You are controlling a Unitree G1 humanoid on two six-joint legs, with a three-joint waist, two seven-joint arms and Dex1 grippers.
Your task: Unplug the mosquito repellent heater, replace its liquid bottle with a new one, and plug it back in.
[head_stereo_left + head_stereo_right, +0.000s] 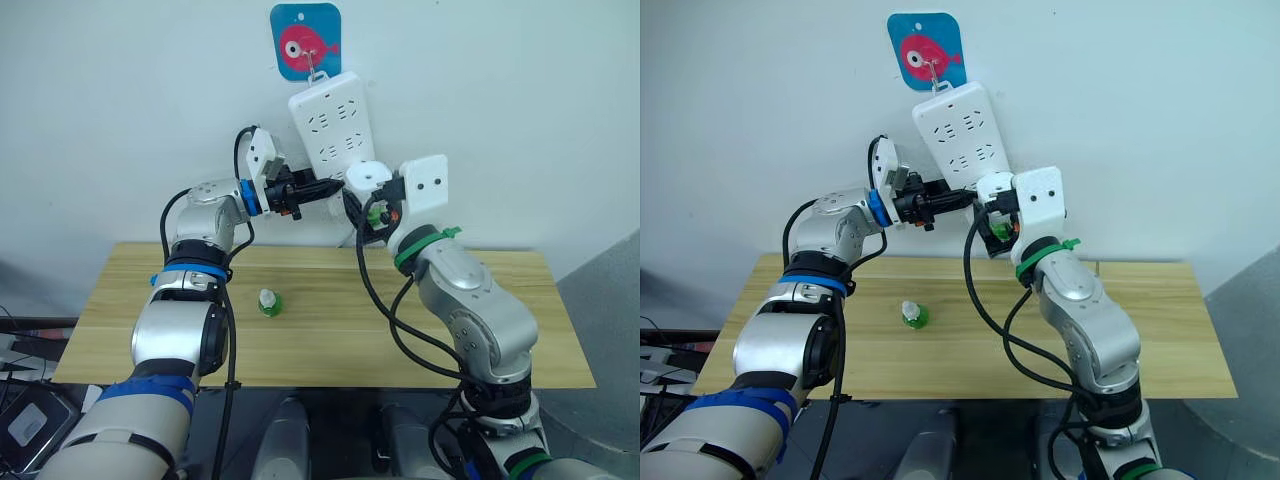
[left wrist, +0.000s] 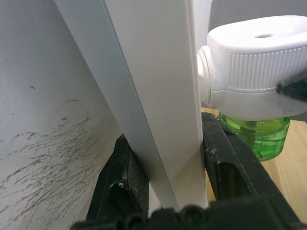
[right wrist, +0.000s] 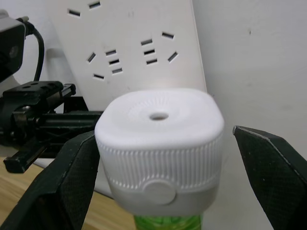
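Heater (image 3: 160,148) plugged in strip (image 2: 158,96), strip seemingly clamped by left gripper (image 2: 175,177)

1. You see the small white rounded plastic mosquito repellent heater (image 3: 160,143) with a smooth, slightly satin top and a finely ribbed band around its side.
2. Under it, the clear green plastic liquid bottle (image 2: 259,136) looks glossy and translucent.
3. The long white plastic power strip (image 1: 335,125) is smooth and matt.
4. The black fingers (image 3: 62,187) have a grainy, matt surface.
5. The light wooden desk (image 1: 500,330) shows fine grain and a dull finish.
6. The white wall (image 2: 43,120) looks scuffed and scratched.
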